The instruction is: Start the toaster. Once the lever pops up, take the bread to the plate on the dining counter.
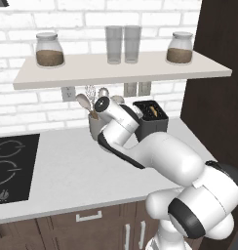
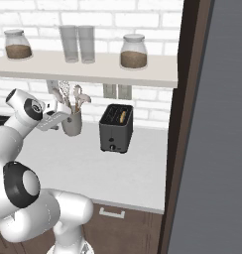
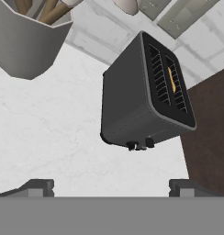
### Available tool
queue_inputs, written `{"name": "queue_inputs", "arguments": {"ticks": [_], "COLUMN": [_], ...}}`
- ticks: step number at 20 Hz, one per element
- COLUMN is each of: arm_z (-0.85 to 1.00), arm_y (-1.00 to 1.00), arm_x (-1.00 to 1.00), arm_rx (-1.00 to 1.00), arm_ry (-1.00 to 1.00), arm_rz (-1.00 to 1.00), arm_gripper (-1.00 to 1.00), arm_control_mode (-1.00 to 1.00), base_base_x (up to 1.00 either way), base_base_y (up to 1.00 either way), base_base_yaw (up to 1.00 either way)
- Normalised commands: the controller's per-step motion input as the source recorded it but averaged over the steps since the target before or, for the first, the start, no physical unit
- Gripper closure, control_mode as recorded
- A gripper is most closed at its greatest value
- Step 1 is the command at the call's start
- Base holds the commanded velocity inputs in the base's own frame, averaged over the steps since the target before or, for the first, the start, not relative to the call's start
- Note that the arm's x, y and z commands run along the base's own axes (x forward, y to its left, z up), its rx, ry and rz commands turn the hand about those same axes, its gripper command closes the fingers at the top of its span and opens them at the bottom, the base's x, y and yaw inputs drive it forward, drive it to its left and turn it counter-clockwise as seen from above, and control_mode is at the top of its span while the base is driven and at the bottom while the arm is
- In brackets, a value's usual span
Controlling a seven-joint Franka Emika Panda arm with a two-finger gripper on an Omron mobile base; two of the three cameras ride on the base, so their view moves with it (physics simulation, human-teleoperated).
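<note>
tool [image 3: 111,186]: jaws wide apart, holding nothing | toaster [image 3: 141,98]: on surface [image 3: 49,133], apart from tool | bread [image 3: 171,79]: in slot

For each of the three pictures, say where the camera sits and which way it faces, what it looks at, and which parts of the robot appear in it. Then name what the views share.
Left base view: behind the arm to its left, looking forward and down at the counter; the white arm crosses from lower right, partly covering the toaster.
Right base view: behind to the right, facing the same wall; the arm rises at lower left, with the gripper beside the utensil holder.
Hand view: on the hand, looking along the open gripper at the toaster.
Shared: toaster with bread in one slot, utensil holder.
</note>
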Motion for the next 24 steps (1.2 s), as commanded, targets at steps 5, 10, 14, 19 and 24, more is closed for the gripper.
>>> {"name": "queue_inputs", "arguments": {"ticks": [5,10,14,19,24], "arm_z": [0.00,0.00,0.00,0.00,0.00], "arm_y": [0.00,0.00,0.00,0.00,0.00], "arm_x": [0.00,0.00,0.00,0.00,0.00], "arm_rx": [0.00,0.00,0.00,0.00,0.00], "arm_ry": [0.00,0.00,0.00,0.00,0.00], "arm_rz": [0.00,0.00,0.00,0.00,0.00], "arm_gripper": [-1.00,-1.00,-1.00,-1.00,-1.00], "arm_control_mode": [-1.00,-1.00,-1.00,-1.00,-1.00], "base_base_x": [0.00,0.00,0.00,0.00,0.00], "base_base_y": [0.00,0.00,0.00,0.00,0.00], "base_base_yaw": [0.00,0.00,0.00,0.00,0.00]}}
